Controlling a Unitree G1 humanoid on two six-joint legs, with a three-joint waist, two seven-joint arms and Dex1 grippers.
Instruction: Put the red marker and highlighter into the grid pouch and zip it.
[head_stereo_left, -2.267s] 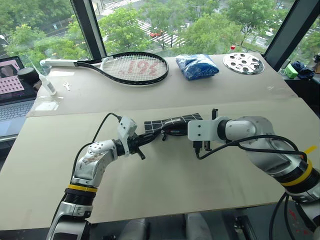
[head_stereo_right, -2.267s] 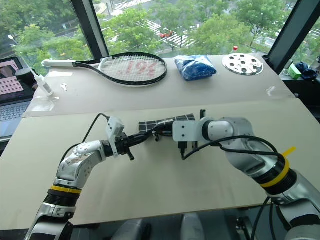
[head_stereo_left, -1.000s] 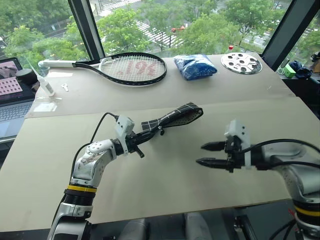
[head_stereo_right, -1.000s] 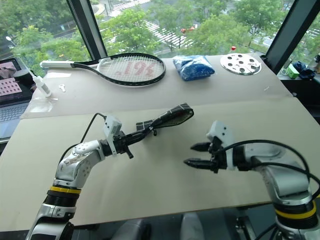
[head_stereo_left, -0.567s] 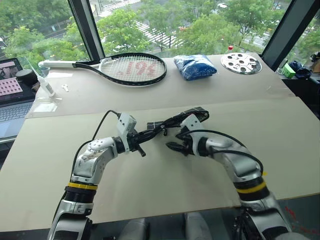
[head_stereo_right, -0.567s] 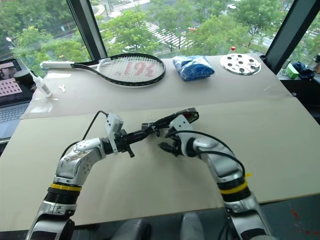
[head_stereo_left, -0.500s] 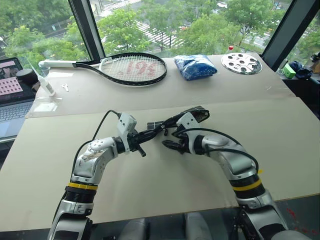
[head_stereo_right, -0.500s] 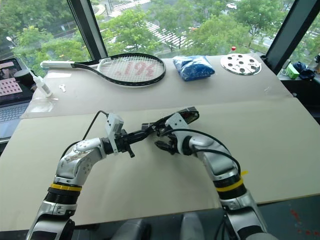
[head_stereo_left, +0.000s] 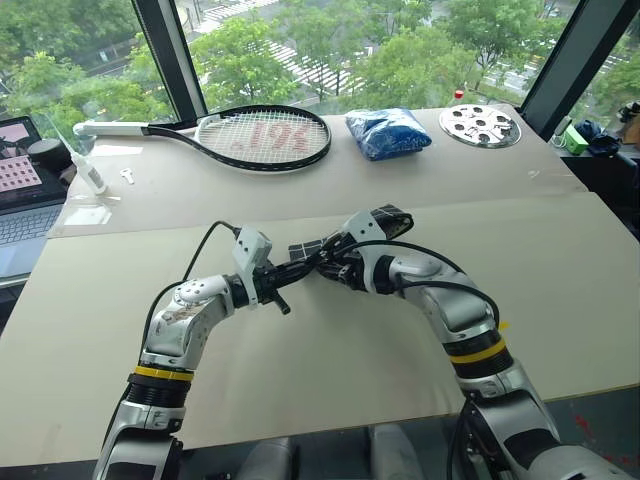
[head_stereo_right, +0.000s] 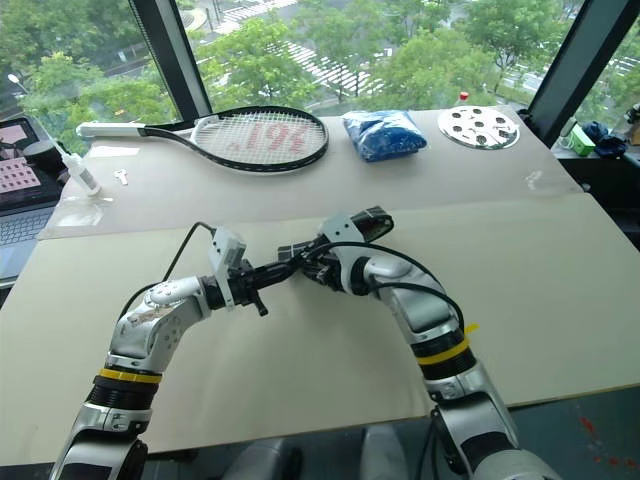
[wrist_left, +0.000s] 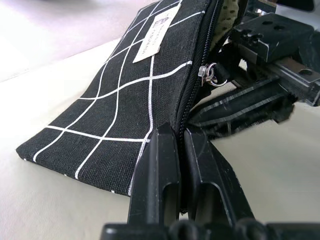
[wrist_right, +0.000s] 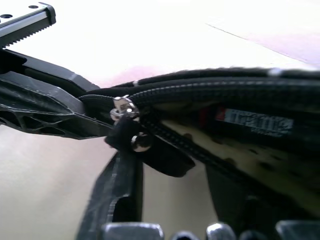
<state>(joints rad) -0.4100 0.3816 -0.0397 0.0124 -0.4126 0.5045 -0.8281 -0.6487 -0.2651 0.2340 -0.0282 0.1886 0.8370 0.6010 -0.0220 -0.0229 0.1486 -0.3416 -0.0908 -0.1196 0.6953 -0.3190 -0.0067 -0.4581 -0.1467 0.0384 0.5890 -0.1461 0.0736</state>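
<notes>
The grid pouch (wrist_left: 125, 105) is matt woven cloth with a shiny metal zipper slider (wrist_right: 124, 107).

Bright window daylight, overexposed wrist views

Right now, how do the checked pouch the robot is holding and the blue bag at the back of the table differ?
The grid pouch is flat black fabric with white grid lines; the blue bag is a crumpled, lumpy bundle. The pouch is held up off the table, its end pinched by the left gripper; the bag lies untouched near the window. The pouch has a zipper, partly open. Both are soft.
</notes>
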